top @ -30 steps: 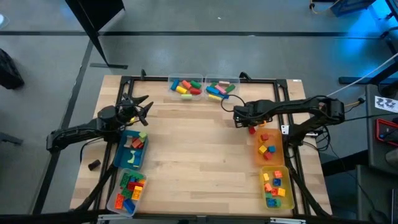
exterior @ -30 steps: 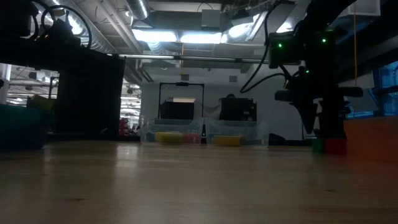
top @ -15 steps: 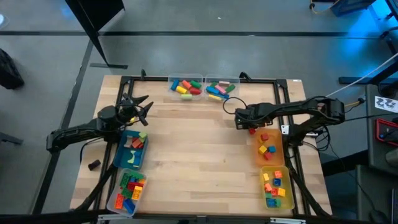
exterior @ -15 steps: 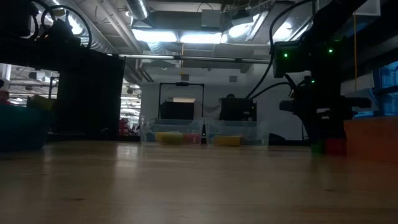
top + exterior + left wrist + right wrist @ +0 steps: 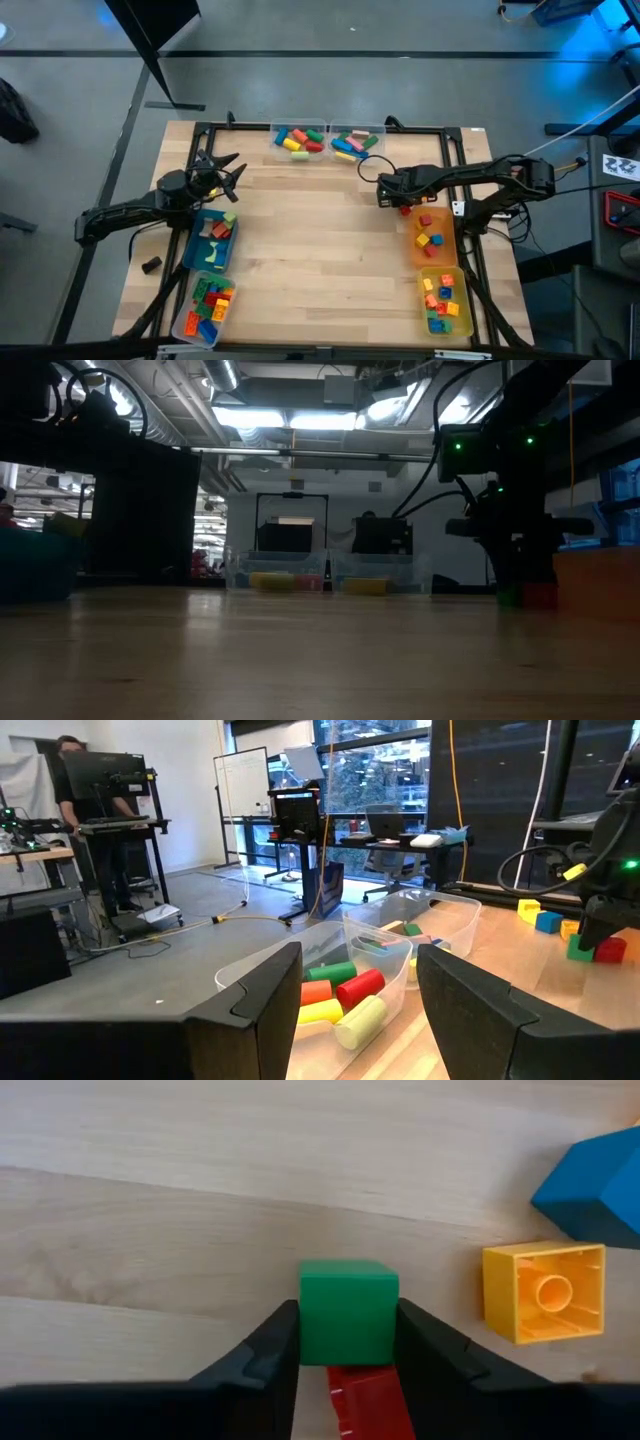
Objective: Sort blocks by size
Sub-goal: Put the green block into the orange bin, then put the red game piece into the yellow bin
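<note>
Two dark fingers of your right gripper [image 5: 347, 1342] press against the sides of a green block [image 5: 347, 1311] on the wooden table [image 5: 320, 240], clenched on it, with a red block [image 5: 365, 1388] touching behind it. A yellow block [image 5: 543, 1291] lies near. Your left gripper [image 5: 358, 1010] waits partly open over the blue bin [image 5: 196, 251].

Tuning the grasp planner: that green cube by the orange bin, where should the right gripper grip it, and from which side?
Grip the green cube on its two flat opposite side faces, coming straight down from above. The right gripper already straddles those faces, its fingers flanking them. The red block sits close against another face, so a sideways approach looks blocked.
</note>
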Controlling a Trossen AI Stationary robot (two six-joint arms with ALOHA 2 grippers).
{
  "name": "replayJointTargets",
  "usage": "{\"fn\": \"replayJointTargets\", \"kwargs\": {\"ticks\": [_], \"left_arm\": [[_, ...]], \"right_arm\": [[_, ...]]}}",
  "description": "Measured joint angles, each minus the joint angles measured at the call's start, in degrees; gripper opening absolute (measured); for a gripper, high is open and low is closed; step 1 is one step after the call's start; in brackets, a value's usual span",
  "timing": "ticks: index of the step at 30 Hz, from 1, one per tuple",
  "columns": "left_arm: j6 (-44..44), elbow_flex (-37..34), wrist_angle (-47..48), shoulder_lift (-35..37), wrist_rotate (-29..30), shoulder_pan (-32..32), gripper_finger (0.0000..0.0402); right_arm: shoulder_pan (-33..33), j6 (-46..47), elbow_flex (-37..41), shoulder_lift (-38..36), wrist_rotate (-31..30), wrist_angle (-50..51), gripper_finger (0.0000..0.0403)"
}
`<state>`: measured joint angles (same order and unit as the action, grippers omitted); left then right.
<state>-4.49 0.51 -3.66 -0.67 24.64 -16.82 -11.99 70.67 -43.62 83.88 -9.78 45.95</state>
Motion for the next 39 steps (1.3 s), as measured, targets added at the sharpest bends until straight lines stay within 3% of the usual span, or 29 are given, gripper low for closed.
{"fn": "replayJointTargets", "kwargs": {"ticks": [6, 12, 16, 25, 30, 39], "left_arm": [[0.00, 0.00, 0.00, -0.01, 0.00, 0.00, 0.0184], [0.00, 0.00, 0.02, 0.00, 0.00, 0.02, 0.0184], [0.00, 0.01, 0.01, 0.00, 0.00, 0.00, 0.0184], [0.00, 0.01, 0.01, -0.01, -0.02, 0.01, 0.0184], [0.00, 0.01, 0.00, 0.00, -0.01, 0.01, 0.0184], [0.00, 0.01, 0.00, -0.01, 0.00, 0.01, 0.0184]], "right_arm": [[-0.04, -0.02, -1.72, 0.11, 1.87, 2.58, 0.0133], [-0.04, -0.01, -8.32, 0.11, 0.90, 11.32, 0.0160], [-0.02, -0.01, -13.14, 0.11, 1.23, 17.04, 0.0136], [0.41, 5.27, -22.06, 0.07, 10.61, 34.32, 0.0137], [3.61, 10.44, -24.13, 0.07, 13.70, 40.88, 0.0174], [13.31, 13.09, -24.22, 0.07, 12.85, 42.94, 0.0177]]}}
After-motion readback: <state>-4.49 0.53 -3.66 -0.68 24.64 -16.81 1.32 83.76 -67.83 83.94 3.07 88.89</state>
